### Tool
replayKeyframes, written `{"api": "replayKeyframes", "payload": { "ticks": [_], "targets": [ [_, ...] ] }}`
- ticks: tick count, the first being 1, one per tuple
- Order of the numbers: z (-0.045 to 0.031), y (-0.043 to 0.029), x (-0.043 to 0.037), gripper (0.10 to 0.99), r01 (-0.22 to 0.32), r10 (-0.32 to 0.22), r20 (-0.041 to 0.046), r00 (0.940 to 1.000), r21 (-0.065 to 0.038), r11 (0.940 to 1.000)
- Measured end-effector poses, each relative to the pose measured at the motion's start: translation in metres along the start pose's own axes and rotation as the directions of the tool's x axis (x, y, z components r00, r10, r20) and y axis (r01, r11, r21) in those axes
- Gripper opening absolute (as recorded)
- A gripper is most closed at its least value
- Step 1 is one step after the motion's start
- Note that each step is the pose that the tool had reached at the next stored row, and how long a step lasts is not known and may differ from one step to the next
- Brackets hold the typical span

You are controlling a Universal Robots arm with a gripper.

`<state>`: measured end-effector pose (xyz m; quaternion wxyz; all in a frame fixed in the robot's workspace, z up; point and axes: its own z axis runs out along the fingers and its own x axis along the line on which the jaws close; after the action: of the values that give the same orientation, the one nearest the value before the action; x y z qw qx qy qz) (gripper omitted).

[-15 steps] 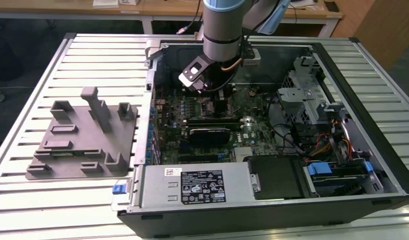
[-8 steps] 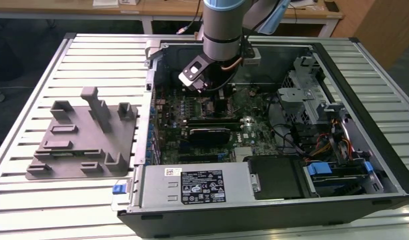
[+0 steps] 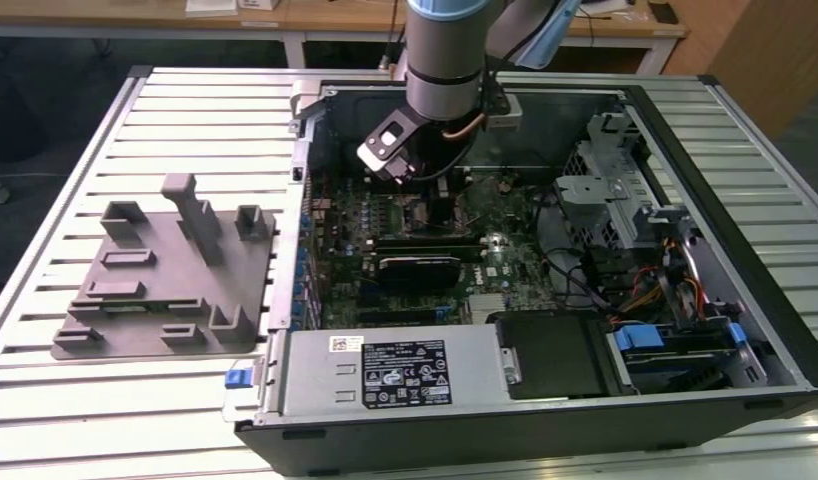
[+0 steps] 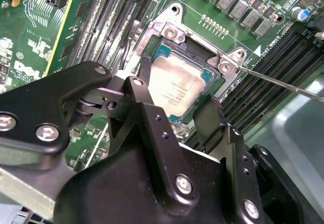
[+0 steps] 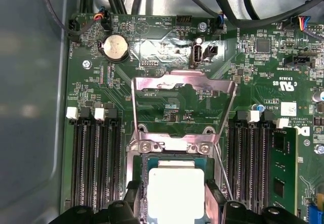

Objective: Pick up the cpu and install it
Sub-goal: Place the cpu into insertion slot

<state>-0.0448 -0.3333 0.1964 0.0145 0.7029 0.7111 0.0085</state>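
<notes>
A slatted metal surface carries everything, with pale wooden desks and dark floor behind its far edge. Toward the surface's edge at the exterior view's left lies a grey tray with upright blocks moulded into it. Just beside it, an open computer case lies on its side and reaches almost to the edge at the exterior view's right and to the near edge.

Inside the case, a silver power supply sits along the near wall. Drive cages and bundled cables fill the end toward the exterior view's right. The green motherboard covers the floor of the case. The arm comes down from above into the far part of the case, over the board.

In both wrist views the cpu lies flat within the frame of the socket, silvery top upward. The socket's metal load plate stands swung open, and its thin lever juts out to one side. The claw straddles the chip, its black fingers open on either side of the cpu. Rows of memory slots flank the socket, one holding a memory stick. A coin battery sits beyond the open plate.
</notes>
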Motion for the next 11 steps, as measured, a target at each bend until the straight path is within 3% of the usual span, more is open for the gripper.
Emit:
{"api": "replayKeyframes", "payload": {
  "ticks": [11],
  "targets": [
    [-0.0048, 0.0002, 0.0000, 0.616, 0.000, 0.000, -0.0004, 1.0000, 0.000, 1.0000]
  ]
}}
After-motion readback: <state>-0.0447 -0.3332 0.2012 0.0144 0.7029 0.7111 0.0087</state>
